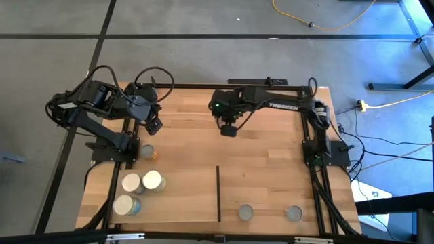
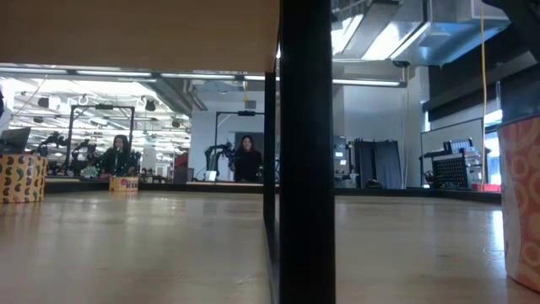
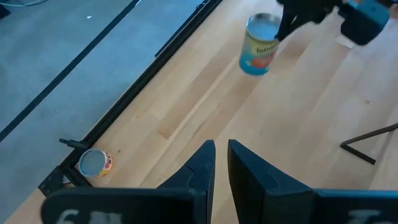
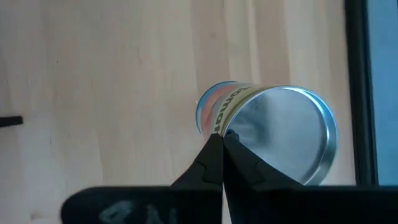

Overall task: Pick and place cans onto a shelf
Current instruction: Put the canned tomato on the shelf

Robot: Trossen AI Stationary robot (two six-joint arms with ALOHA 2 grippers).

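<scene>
You have the right gripper [image 1: 229, 129] out toward 12 o'clock of the desk [image 1: 271, 135], its fingers drawn tight together with the tips meeting on the rim of a grey-topped can [image 4: 280, 137]. They hold it up off the table. The left gripper [image 1: 154, 125] hangs at about 10 o'clock, its fingers narrow, nearly together, and holding nothing. Three cream-topped cans [image 1: 131, 181] stand bunched at 7 o'clock, with one more can [image 1: 147, 152] just beyond them toward 9 o'clock. Two grey-topped cans [image 1: 245, 213] stand on the table [image 1: 271, 183] at 5 o'clock, right of the thin black strip [image 1: 218, 193]. In my judgement these cans are rigid and will not crush. Their glossy labels and round walls look slippery, and a full can would carry some weight. You should open the gripper wide and take the next can across its body at mid-height, one finger on each side. A hold on the rim or lid invites tipping or rolling.
</scene>
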